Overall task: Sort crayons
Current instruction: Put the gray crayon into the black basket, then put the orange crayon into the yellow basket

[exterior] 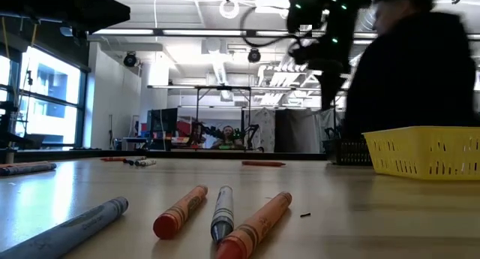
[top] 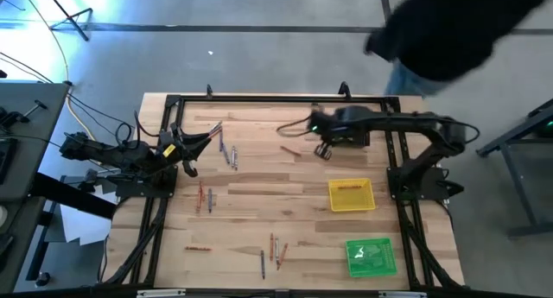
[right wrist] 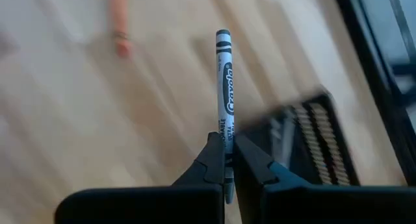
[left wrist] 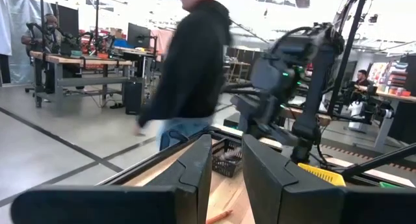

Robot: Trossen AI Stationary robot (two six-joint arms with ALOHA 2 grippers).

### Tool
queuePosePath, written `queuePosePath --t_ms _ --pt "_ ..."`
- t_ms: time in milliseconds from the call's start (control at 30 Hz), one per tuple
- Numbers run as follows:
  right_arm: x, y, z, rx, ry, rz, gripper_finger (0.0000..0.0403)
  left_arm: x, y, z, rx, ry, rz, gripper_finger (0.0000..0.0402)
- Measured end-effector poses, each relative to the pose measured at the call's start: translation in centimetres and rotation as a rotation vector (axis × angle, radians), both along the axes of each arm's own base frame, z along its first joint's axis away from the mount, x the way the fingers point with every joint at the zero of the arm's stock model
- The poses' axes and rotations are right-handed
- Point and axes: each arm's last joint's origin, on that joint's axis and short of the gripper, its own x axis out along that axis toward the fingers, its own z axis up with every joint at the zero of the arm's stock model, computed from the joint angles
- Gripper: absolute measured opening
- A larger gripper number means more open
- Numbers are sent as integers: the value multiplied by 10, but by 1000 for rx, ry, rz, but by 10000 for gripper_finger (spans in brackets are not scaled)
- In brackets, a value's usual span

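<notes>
Your two arms are built of dark, near-black links with rounded joint housings, the right arm (top: 406, 125) showing small green lights glowing near its wrist and the left arm (top: 121, 153) carrying yellow marks close to its wrist. Thin dark cables loop off both arms, one curving out from the right wrist. Your fingers (left wrist: 198, 175) are flat black matte wedges that narrow toward the tips, mounted on a broad black bar across the wrist.

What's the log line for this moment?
right hand: shut on grey crayon, lifted near black tray | left hand: open, waiting
</notes>
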Motion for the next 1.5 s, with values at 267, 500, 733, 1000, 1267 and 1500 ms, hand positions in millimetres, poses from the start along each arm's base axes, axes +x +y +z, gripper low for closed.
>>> queuePosePath --t_ms 267,500,733,1000,1267,1500 --pt "-71 -23 -15 -36 -151 -229 0 0 0 0 1 -1 0 74" --pt "-106 -24 -46 -30 -291 -379 0 0 0 1 3 -6 1 74" --pt "-116 -21 -69 -29 -321 -418 3 0 0 1 13 0 6 74" --pt "-114 -22 -68 -41 -349 -415 2 0 0 1 14 0 6 74" --pt "-106 -24 -64 4 -459 -375 1 0 0 1 16 1 7 74" --pt "-88 -24 -50 139 -726 -259 0 0 0 1 15 -2 8 74"
